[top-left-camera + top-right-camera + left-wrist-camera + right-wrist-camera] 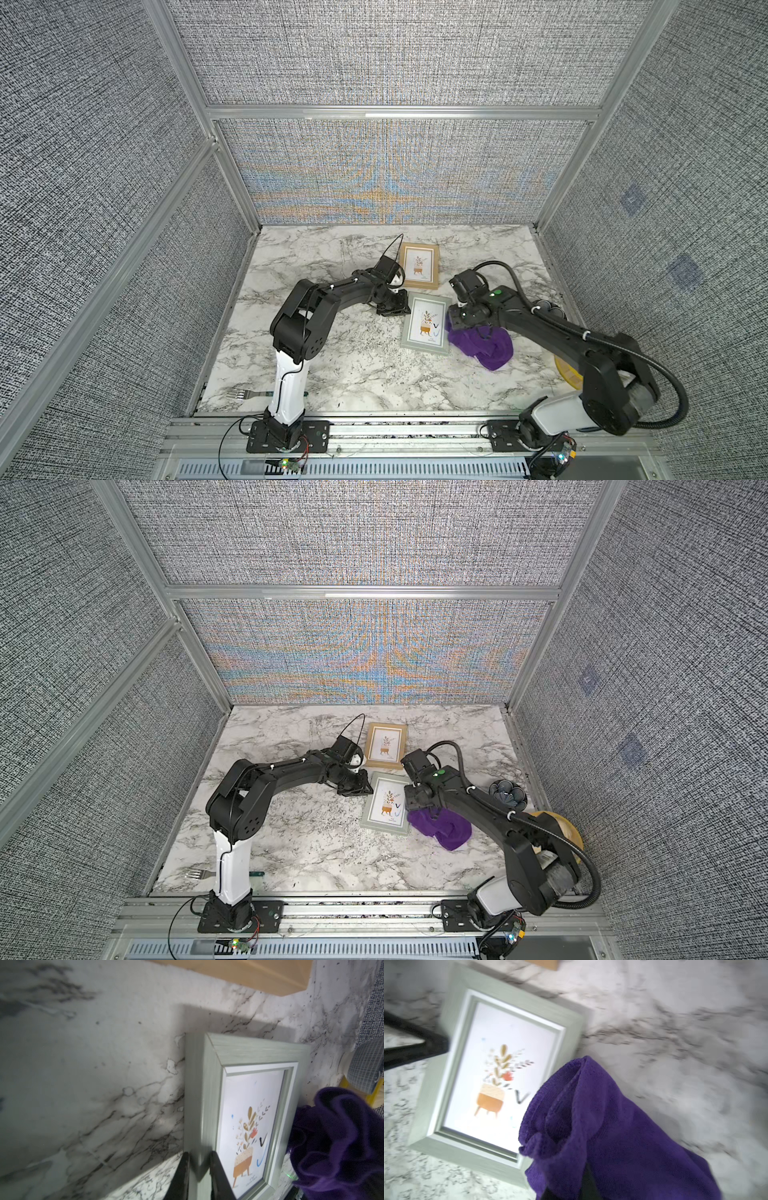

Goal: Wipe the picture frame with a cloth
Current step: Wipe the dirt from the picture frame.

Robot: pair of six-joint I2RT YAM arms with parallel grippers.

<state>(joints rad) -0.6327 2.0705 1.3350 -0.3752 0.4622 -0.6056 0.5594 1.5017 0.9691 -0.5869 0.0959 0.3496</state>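
Left wrist view: left claw (199,1157) clamps sage-green picture frame (214,1053) steady.
Opposite it, right claw (459,322) grips purple cloth (336,1136) for wiping.

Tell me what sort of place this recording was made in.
Probably a robot test booth in a lab, not a home: grey fabric walls on metal rails, a marble-look table, and a left arm and right arm bolted at its front edge.

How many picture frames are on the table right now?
2. A tan wooden frame lies farther back; a grey-green frame lies just in front, left claw pinching one edge, purple cloth at the opposite edge. No others visible.
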